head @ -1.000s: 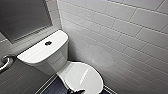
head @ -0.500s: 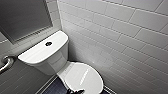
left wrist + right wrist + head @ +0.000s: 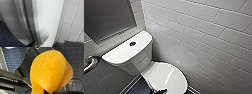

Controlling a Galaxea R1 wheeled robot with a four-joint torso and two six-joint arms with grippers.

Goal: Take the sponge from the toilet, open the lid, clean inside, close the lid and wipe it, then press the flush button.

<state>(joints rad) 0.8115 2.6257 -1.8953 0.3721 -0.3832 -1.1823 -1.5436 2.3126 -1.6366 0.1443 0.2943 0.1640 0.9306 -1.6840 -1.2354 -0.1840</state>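
The white toilet (image 3: pixel 137 58) stands against the tiled wall with its oval lid (image 3: pixel 167 77) down. The round dark flush button (image 3: pixel 132 43) sits in the middle of the tank top. My left gripper (image 3: pixel 157 91) is at the lid's front edge. In the left wrist view it (image 3: pixel 50 44) is open, with the lid's rim (image 3: pixel 36 25) running between its dark fingertips. The orange-yellow sponge (image 3: pixel 50 70) is bent and squeezed in my right gripper (image 3: pixel 50 92), which is shut on it above the floor.
A metal grab bar (image 3: pixel 90 63) juts from the wall left of the tank. White tiled wall (image 3: pixel 209 37) runs close along the toilet's right side. Dark blue tiled floor (image 3: pixel 140 87) lies beside the bowl, and parts of the robot's base (image 3: pixel 15 79) show under the sponge.
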